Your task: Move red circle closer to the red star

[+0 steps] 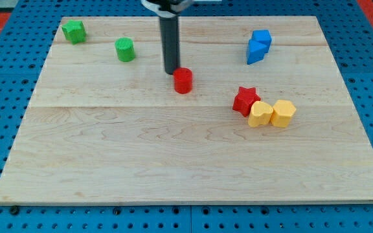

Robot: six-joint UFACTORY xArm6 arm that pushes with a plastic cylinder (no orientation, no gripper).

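Note:
The red circle (182, 80) is a small red cylinder near the middle of the wooden board (141, 162), toward the view's top. My tip (171, 72) stands just to its upper left, touching or nearly touching it. The red star (245, 99) lies to the view's right of the circle and a little lower, about a hundred pixels away. Bare wood lies between the two red blocks.
Two yellow blocks (259, 114) (283, 112) sit side by side against the red star's lower right. Two blue blocks (258, 46) are stacked close together at the upper right. A green cylinder (125, 50) and a green block (74, 31) are at the upper left.

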